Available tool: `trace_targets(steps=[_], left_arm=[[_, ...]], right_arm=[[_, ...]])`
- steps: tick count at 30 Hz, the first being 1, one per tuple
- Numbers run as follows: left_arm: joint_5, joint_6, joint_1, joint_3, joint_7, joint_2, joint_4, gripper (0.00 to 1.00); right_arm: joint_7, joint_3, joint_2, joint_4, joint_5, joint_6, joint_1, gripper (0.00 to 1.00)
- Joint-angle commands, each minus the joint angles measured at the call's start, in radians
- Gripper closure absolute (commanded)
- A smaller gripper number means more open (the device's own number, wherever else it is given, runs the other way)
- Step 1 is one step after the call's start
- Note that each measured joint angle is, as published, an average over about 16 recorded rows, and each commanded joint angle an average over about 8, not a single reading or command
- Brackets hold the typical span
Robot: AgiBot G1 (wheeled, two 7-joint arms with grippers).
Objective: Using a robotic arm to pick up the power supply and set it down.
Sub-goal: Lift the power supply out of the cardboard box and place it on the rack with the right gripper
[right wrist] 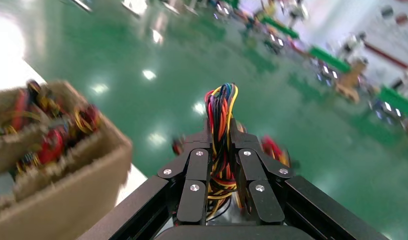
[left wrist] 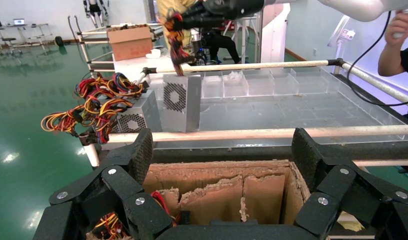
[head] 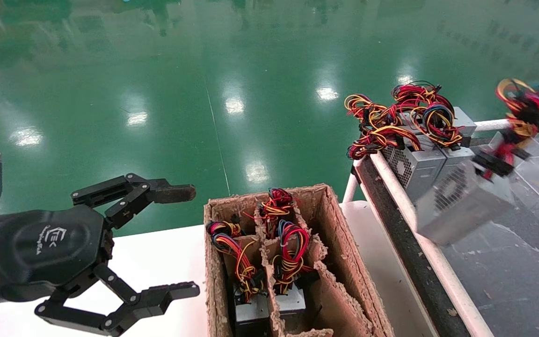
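Right black linkage-finger gripper (right wrist: 223,187) is pinched on the red/yellow/orange/blue wire bundle (right wrist: 221,125) of the small grey metal power supply (head: 463,203) — fingers pressed together on the cables, box hanging below, tilted and clear of any surface. In the head view it sits at about 3 o'clock, over the clear-plastic tray surface (head: 522,262), just inboard of the white tube rail (head: 419,229) that runs along the tray's near edge. Its fan grille faces the near rail; at least three grey boxes parked on the tray (head: 414,164) are just beside it toward 11 o'clock; their loose wire loops (head: 391,121) spill out over the rail end. Open tray stretches toward 4–5 o'clock.

Left black gripper with the white logo on its palm (head: 183,241) is at 8–9 o'clock, fingers spread wide, holding nothing, hovering over the white table edge (head: 157,252) just beside the cardboard box (head: 335,243). From its wrist view the spread fingers (left wrist: 137,155) frame the box's far wall and the rail behind it.

Brown divided cardboard box at 6 o'clock — ragged pulp dividers, several grey units standing in the cells (head: 251,313) with wire bundles sticking up. The compartments on its right side look open. Green glossy floor (head: 204,93) beyond the table edge from 10 to 1 o'clock.
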Motion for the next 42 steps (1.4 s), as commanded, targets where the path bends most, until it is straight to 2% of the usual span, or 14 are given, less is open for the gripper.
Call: trace_targets(steps=[1, 12, 23, 31, 42], left_arm=[[0.000, 0.000, 0.000, 0.000, 0.000, 0.000, 0.000, 0.00], [0.000, 0.000, 0.000, 0.000, 0.000, 0.000, 0.000, 0.00], [0.000, 0.000, 0.000, 0.000, 0.000, 0.000, 0.000, 0.00], [0.000, 0.000, 0.000, 0.000, 0.000, 0.000, 0.000, 0.00], [0.000, 0.000, 0.000, 0.000, 0.000, 0.000, 0.000, 0.00]], right_arm=[[-0.024, 0.001, 0.019, -0.047, -0.012, -0.002, -0.003, 1.00], [-0.117, -0.039, -0.009, -0.223, -0.112, 0.037, 0.103, 1.00], [-0.178, -0.098, -0.101, -0.390, -0.233, 0.134, 0.273, 1.00], [-0.217, -0.127, -0.149, -0.491, -0.285, 0.179, 0.361, 1.00], [-0.249, -0.162, -0.248, -0.578, -0.348, 0.341, 0.446, 1.00]])
